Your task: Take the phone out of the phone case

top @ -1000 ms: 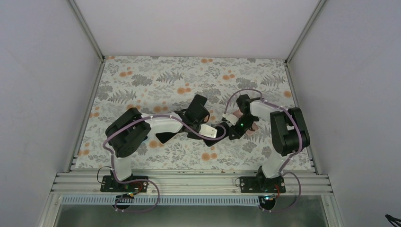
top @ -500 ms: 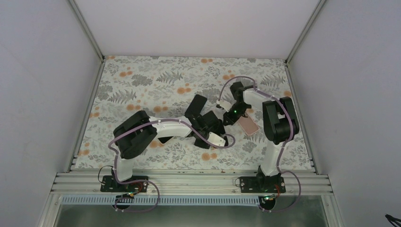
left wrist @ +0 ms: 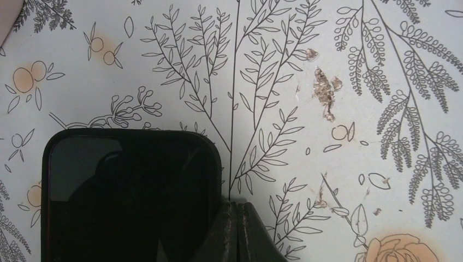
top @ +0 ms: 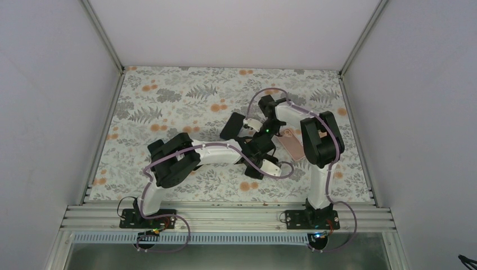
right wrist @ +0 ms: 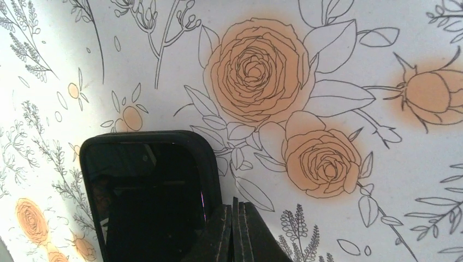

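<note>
A black phone point(top: 232, 126) lies flat on the flowered table mat, left of centre. A pink case point(top: 292, 143) lies flat to its right, apart from it. My right gripper point(top: 250, 125) is at another black phone, mostly hidden under my left gripper. In the right wrist view its fingers point(right wrist: 235, 218) are pressed together with nothing between them, and the glossy black phone point(right wrist: 147, 196) lies just left of them. My left gripper point(top: 259, 146) is at the near side of that other phone. In the left wrist view it point(left wrist: 238, 210) is shut and empty beside a black slab point(left wrist: 131, 196).
The flowered mat point(top: 169, 95) covers the whole table. White walls with metal corner posts close it in on the left, right and back. A metal rail point(top: 225, 216) carries both arm bases at the near edge. The two arms cross close together at mid-table.
My right gripper has left the pink case and swung left and farther back to the other black phone, uncovering the case. My left arm has stretched to the right.
</note>
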Robot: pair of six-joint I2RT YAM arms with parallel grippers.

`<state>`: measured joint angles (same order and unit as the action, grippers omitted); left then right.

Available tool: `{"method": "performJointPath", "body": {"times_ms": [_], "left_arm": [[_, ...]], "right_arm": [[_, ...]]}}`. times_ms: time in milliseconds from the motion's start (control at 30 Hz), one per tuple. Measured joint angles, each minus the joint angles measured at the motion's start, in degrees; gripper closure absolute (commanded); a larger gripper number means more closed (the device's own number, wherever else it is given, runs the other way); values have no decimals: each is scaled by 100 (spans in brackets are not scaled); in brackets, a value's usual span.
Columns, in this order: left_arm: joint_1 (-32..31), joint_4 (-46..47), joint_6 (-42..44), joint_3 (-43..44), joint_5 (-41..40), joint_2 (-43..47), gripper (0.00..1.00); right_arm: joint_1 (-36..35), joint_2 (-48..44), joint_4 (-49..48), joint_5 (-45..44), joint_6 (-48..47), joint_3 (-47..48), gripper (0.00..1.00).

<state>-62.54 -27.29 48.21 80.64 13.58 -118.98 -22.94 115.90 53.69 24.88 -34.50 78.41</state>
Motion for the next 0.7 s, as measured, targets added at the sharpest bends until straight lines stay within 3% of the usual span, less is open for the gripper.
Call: {"method": "performJointPath", "body": {"times_ms": [33, 67, 100, 167, 267, 333, 400, 567, 700], "left_arm": [[0, -2, -4, 2, 0, 0, 93], [0, -7, -4, 2, 0, 0, 80], [2, -4, 7, -2, -2, 7, 62], [7, -33, 22, -92, -2, 105, 26], [44, -205, 42, -286, 28, 509, 1], [83, -409, 55, -343, 57, 905, 0], [142, -603, 15, -348, 61, 1394, 0], [476, -824, -74, -538, 63, 2599, 0], [1228, -846, -170, -745, 101, 3287, 0]], "right_arm": [[-9, -11, -4, -4, 0, 2, 96], [-17, -33, -13, -17, 4, -2, 95], [-11, -72, -20, -31, 7, -13, 88], [66, -264, -83, -114, 2, -70, 64], [295, -750, -197, -247, 15, -195, 36], [490, -1174, -236, -302, -50, -308, 27], [664, -1589, -240, -319, -175, -442, 2], [741, -2557, -297, -361, -595, -1261, 0], [603, -3027, -260, -354, -846, -1884, 0]]}}
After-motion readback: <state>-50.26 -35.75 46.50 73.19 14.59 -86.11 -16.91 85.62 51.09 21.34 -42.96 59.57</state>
